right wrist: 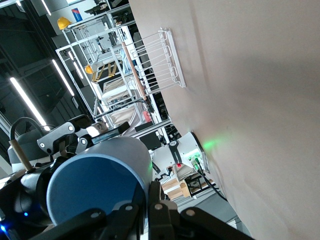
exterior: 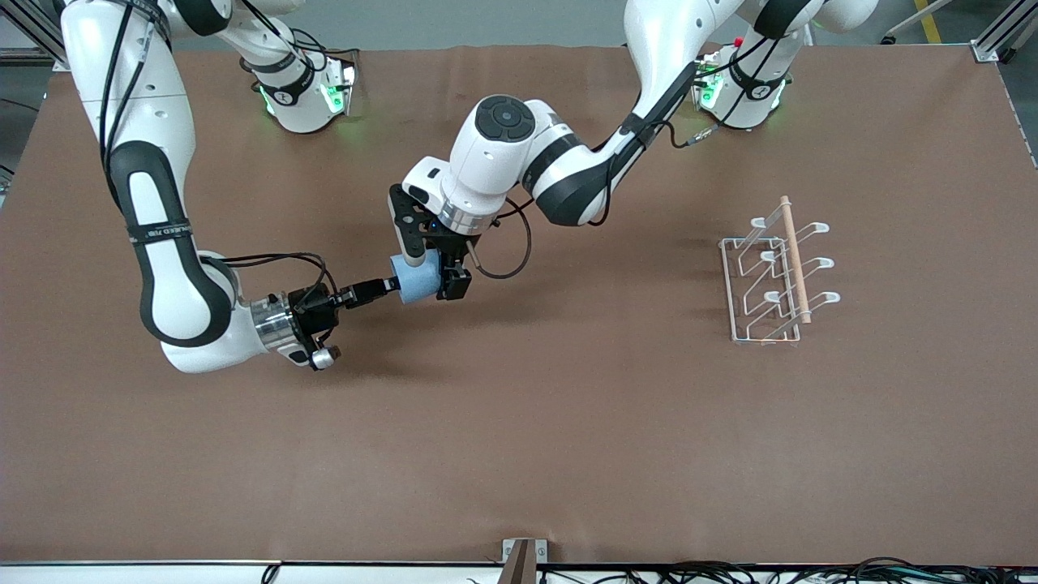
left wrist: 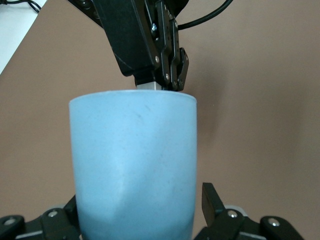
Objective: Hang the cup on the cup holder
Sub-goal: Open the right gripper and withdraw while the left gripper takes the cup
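My right gripper (exterior: 395, 285) pinches the rim of the cup (exterior: 418, 277) above the table (exterior: 519, 422). My left gripper (exterior: 438, 276) sits around the cup, fingers spread beside it. The cup holder (exterior: 774, 276) stands well apart.

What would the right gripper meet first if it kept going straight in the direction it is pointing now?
The right gripper is shut on the rim of the cup; straight ahead, it would likely meet the left gripper, whose fingers flank the cup's body, though depth is uncertain.

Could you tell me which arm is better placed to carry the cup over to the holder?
Left. The left gripper brackets the cup, and its base stands at the cup holder end. The right gripper pinches the rim from the other end.
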{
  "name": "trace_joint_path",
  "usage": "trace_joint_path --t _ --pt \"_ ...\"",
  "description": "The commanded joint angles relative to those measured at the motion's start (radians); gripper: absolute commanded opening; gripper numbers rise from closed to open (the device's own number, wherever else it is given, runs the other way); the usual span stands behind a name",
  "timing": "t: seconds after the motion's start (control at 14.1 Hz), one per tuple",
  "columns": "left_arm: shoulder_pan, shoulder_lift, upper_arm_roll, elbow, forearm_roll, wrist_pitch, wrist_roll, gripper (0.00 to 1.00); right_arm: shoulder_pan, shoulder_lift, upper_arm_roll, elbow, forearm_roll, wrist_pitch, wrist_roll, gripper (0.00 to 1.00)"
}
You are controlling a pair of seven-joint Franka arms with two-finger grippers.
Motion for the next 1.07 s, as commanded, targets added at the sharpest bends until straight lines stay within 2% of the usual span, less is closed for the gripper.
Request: trace_joint_path --t 0.0,0.07,0.14,0.21,0.28,0.43,0.5,0.57,0.78,1.0 --pt "-0.027 0.034 0.036 0.040 0.018 0.005 0.002 0.68 -0.006 -0.015 0.011 -0.012 0.027 -0.018 -0.003 0.12" --pt "-0.052 0.031 0.054 0.040 0.020 -0.001 0.002 0.58 -0.008 -0.015 0.011 -0.010 0.027 -0.018 -0.001 0.14" --pt "-0.064 0.028 0.077 0.040 0.018 -0.009 0.000 0.53 -0.006 -0.015 0.011 -0.010 0.027 -0.018 -0.001 0.13" --pt "-0.070 0.024 0.084 0.038 0.018 -0.017 0.000 0.53 -0.006 -0.015 0.011 -0.010 0.027 -0.018 0.002 0.15" --pt "-0.070 0.021 0.085 0.037 0.020 -0.038 0.000 0.52 -0.008 -0.015 0.011 -0.009 0.027 -0.018 0.037 0.40" --pt "-0.070 0.005 0.085 0.037 0.020 -0.096 0.002 0.50 -0.008 -0.017 0.011 0.001 0.027 -0.017 0.069 0.36" --pt "-0.072 -0.009 0.085 0.037 0.020 -0.119 0.002 0.50 -0.006 -0.020 0.010 0.008 0.026 -0.015 0.122 0.71" --pt "-0.072 -0.018 0.085 0.035 0.021 -0.147 0.004 0.50 -0.009 -0.021 0.007 0.025 0.021 -0.018 0.158 1.00" --pt "-0.069 -0.071 0.085 0.033 0.046 -0.260 0.010 0.51 0.001 -0.023 0.000 0.045 0.004 -0.007 0.171 1.00" --pt "-0.064 -0.120 0.085 0.032 0.073 -0.386 0.010 0.48 0.001 -0.035 0.000 0.065 -0.115 0.057 0.174 1.00"
